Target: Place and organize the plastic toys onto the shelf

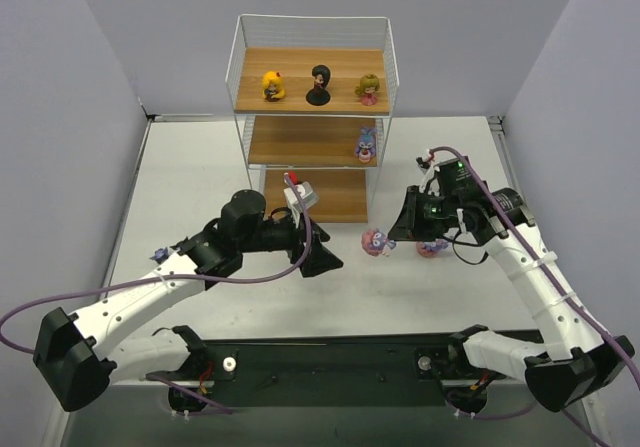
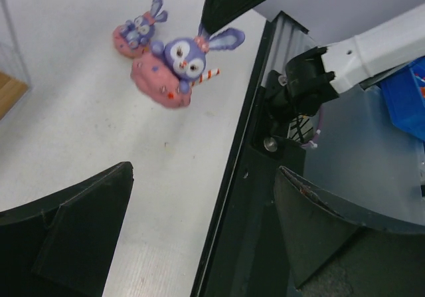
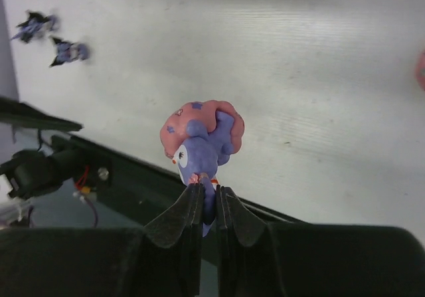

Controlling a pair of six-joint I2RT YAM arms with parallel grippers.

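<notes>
My right gripper (image 3: 209, 200) is clamped on the bunny's (image 3: 202, 134) ear, just off the shelf's (image 1: 300, 142) right front; my left gripper (image 2: 202, 177) gapes empty.

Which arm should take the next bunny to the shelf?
Left. The right gripper is already shut on a bunny by its ear, near the shelf. The left gripper hangs open and empty, ready to take that bunny over.

Left pincer (image 2: 204, 171) gapes wide; right pincer (image 3: 209, 191) is pinched nearly together.
</notes>
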